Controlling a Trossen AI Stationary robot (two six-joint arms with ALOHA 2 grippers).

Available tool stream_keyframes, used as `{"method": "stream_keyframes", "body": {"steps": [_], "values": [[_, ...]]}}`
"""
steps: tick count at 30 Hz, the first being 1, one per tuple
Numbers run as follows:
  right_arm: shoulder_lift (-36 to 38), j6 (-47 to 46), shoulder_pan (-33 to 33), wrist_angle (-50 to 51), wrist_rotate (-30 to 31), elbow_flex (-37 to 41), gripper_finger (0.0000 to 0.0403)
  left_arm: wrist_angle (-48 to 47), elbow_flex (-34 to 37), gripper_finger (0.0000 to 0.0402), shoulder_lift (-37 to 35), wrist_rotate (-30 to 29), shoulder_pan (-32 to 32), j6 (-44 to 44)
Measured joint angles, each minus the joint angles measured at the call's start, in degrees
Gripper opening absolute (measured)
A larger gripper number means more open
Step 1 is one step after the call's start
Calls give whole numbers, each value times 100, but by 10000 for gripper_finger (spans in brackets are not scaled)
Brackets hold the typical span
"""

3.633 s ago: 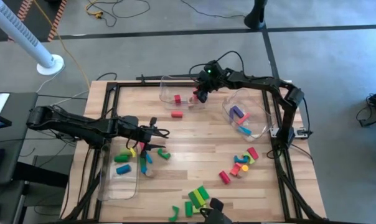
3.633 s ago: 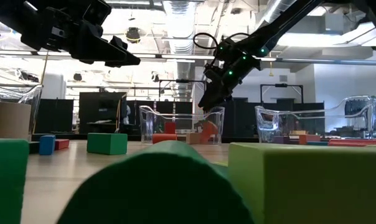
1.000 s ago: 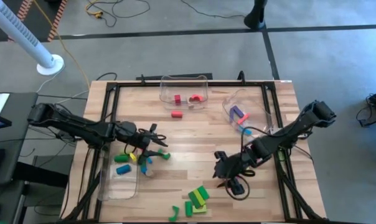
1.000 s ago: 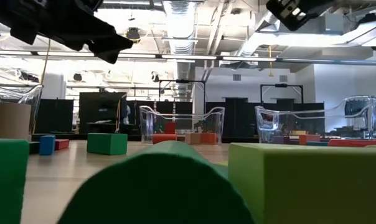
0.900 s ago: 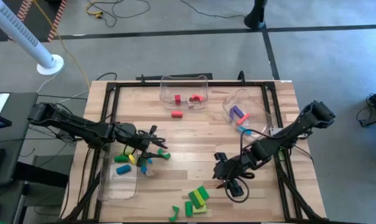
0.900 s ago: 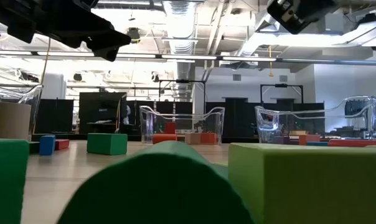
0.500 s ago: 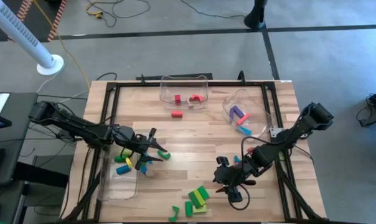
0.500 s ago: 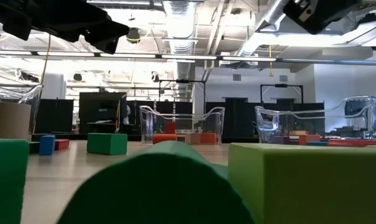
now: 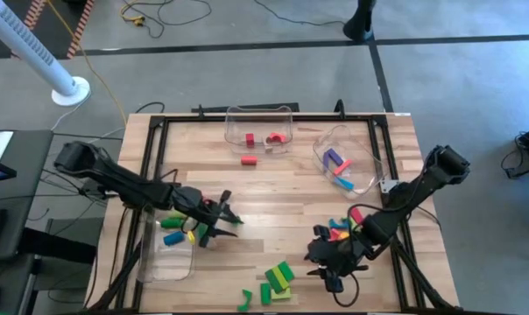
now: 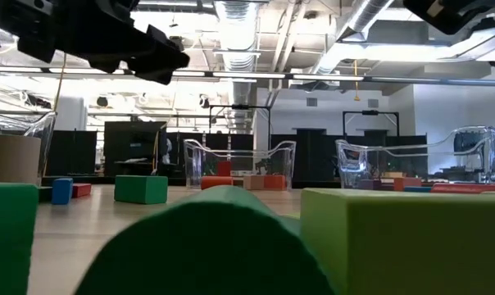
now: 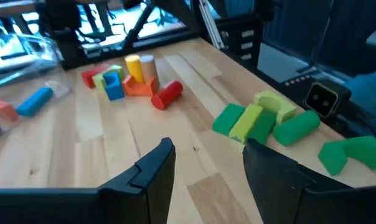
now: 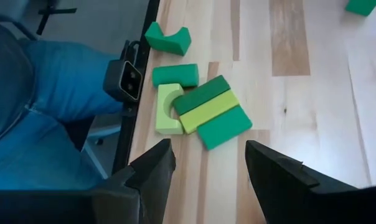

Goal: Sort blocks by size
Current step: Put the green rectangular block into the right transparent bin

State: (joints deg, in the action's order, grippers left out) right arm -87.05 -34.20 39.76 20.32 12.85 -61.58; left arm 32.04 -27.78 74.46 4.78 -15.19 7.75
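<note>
Right pincer [image 9: 327, 265] has swung from the far bin down toward 5 o'clock, fingers apart, empty | left pincer [image 9: 219, 219] apart, mid-desk | green blocks [image 12: 206, 111] at 6 o'clock: likely light, rigid; grip flat sides
</note>
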Motion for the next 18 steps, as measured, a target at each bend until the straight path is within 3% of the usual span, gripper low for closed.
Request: {"method": "stream_keyframes", "body": {"steps": [13,18], "values": [[0,-117,74,199,47,-2,230,-1885,-1325,180,717,16,-66,455],[2,-170,140,278,61,-2,230,-2198,-1595,180,734,360,-85,700]]}}
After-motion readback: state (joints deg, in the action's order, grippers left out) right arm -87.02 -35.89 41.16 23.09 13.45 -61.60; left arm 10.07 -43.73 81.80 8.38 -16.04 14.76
